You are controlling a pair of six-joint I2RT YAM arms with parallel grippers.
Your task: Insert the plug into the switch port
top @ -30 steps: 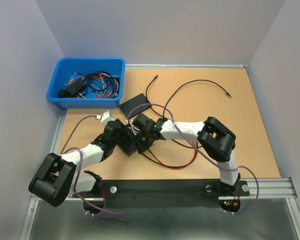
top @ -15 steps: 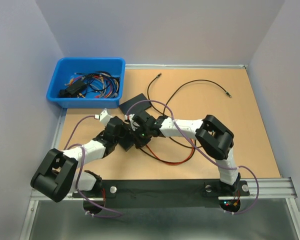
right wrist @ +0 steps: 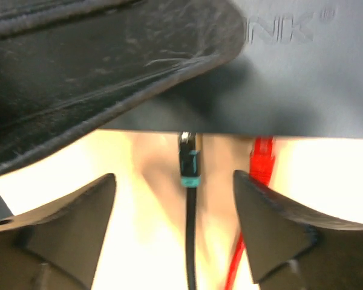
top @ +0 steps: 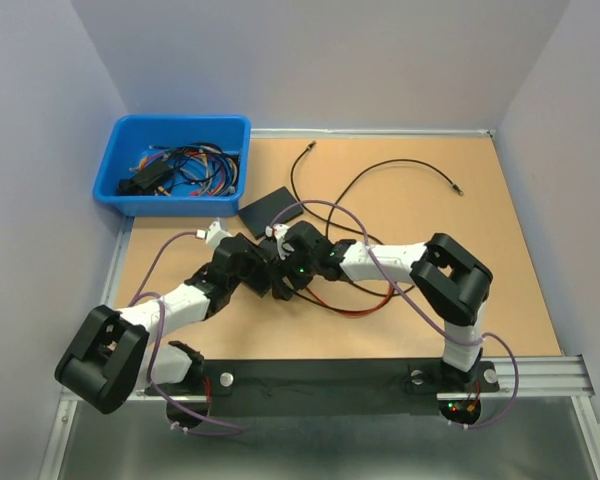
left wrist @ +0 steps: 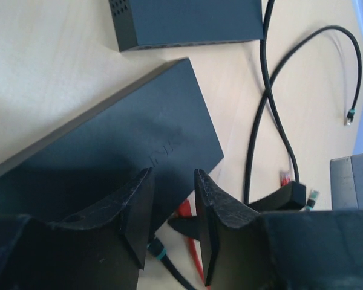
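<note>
From above, the switch is lying out of sight beneath the two wrists, which are meeting near the middle of the table (top: 490,280). The right wrist camera is showing only a strip of the switch (right wrist: 302,90). It is a flat, matte dark box whose pale lettering is being partly covered just below the frame's top edge. A blurred, scuffed black finger (right wrist: 97,72) of the left gripper (left wrist: 172,175) is covering its left part.

The plug (right wrist: 189,162), glossy black with a teal boot, is sitting at the switch's near edge. Its long axis is running straight from the right gripper (right wrist: 172,181) toward the box, with the tip pointing into the port face. Shadow is hiding how deep it is sitting. Its thin black cable (right wrist: 189,241) is trailing back toward the camera, and a red plug (right wrist: 262,158) is sitting just beside it.

The right gripper's fingers are standing wide apart, one on each side of the plug, touching nothing. The left gripper's fingers are standing a little apart over the switch's near corner, and I cannot tell whether they are pinching it. A second dark box (left wrist: 187,21), perforated at one end, is lying beyond.
</note>
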